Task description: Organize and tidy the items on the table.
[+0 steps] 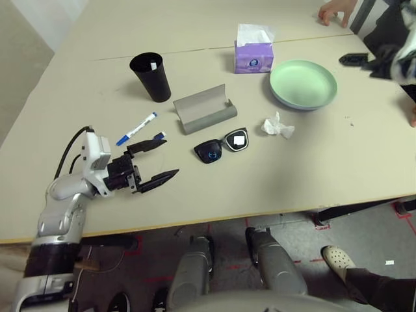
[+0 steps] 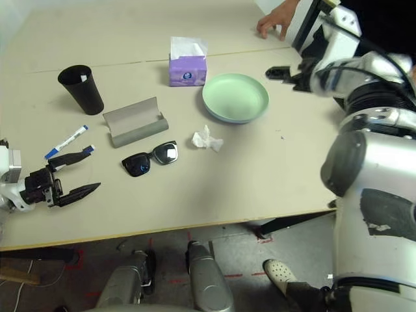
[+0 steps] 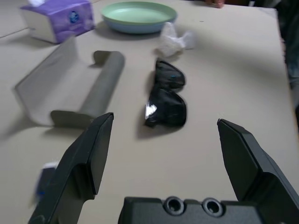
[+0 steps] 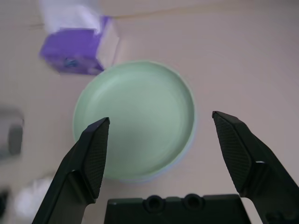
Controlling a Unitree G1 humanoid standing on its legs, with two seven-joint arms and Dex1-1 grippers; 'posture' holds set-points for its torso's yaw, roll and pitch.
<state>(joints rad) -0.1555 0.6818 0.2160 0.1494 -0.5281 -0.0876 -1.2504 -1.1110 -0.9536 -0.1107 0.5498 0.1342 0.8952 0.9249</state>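
Closest to us, near the table's front edge toward its left end, our left gripper hangs low with its two fingers spread wide and nothing between them; one finger hovers above a blue-capped marker. Our right gripper is lifted over the right side of the table, fingers also wide apart and empty, looking down on the plates.

The plates are the largest of the items: a green one stacked on a pale blue one, toward the far right. Just left of them a purple tissue box sits by the seam. The grey glasses case lies open near the middle, and the tall black cup stands upright left of it with something white inside. The sunglasses rest just in front of the case, the crumpled tissue right of them. A second marker lies left of the case. A person's hand rests at the far right corner.
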